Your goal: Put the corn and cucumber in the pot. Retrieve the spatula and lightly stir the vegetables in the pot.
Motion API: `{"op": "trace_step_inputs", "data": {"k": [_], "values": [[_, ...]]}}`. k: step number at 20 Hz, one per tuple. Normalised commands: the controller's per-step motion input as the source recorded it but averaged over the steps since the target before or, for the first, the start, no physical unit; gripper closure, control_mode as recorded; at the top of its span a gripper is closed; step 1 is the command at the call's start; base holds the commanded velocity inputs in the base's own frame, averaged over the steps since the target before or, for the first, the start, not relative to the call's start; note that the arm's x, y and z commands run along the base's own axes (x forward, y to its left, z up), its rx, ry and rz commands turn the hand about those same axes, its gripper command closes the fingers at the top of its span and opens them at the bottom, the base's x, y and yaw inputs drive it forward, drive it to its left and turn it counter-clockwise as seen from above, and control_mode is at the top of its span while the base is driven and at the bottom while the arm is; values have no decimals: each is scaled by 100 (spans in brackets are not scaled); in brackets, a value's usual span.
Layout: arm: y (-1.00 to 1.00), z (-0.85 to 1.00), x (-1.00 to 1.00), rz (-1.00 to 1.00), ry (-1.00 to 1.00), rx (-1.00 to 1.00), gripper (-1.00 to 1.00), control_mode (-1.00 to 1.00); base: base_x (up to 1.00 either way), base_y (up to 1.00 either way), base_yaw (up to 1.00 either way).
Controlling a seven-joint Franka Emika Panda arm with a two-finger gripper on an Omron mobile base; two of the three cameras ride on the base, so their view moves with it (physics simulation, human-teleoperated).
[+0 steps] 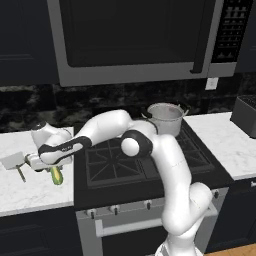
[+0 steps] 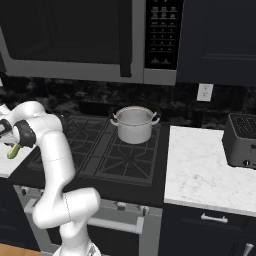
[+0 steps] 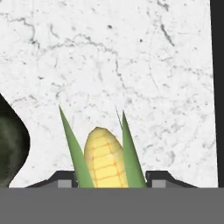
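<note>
The corn [image 3: 105,157], a yellow cob with green husk leaves, lies on the white marble counter [image 3: 131,65] left of the stove. My gripper [image 3: 111,183] is down over it, a fingertip close against each side of the husk. From the base views, the corn [image 1: 56,175] [image 2: 13,150] sticks out under the hand. At the left edge of the hand view a dark green rounded shape, the cucumber [image 3: 11,148], lies just beside the corn. The spatula [image 1: 14,161] rests flat on the counter left of the hand. The silvery pot [image 1: 165,119] [image 2: 134,125] stands on the back right burner.
The black stove top [image 1: 145,160] lies between the left counter and the pot. A microwave [image 1: 135,35] hangs low above the stove. A dark toaster [image 2: 242,140] stands on the right counter. The counter's front edge is close below the corn.
</note>
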Motion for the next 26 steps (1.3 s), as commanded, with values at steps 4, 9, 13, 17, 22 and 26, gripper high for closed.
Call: {"op": "trace_step_inputs", "data": {"k": [4, 9, 13, 17, 22, 26], "values": [[-29, 17, -47, -1, -12, 1, 100, -100, 0, 0, 0], [-57, 52, -84, -7, -23, 6, 100, -100, 0, 0, 0], [-86, 79, -75, -13, -25, 15, 100, -100, 0, 0, 0], [-100, 90, -44, -15, -21, 23, 100, -100, 0, 0, 0], [-100, 92, -5, -17, -12, 30, 100, -100, 0, 0, 0], [-100, 76, 0, -20, -4, 33, 100, -100, 0, 0, 0]]}}
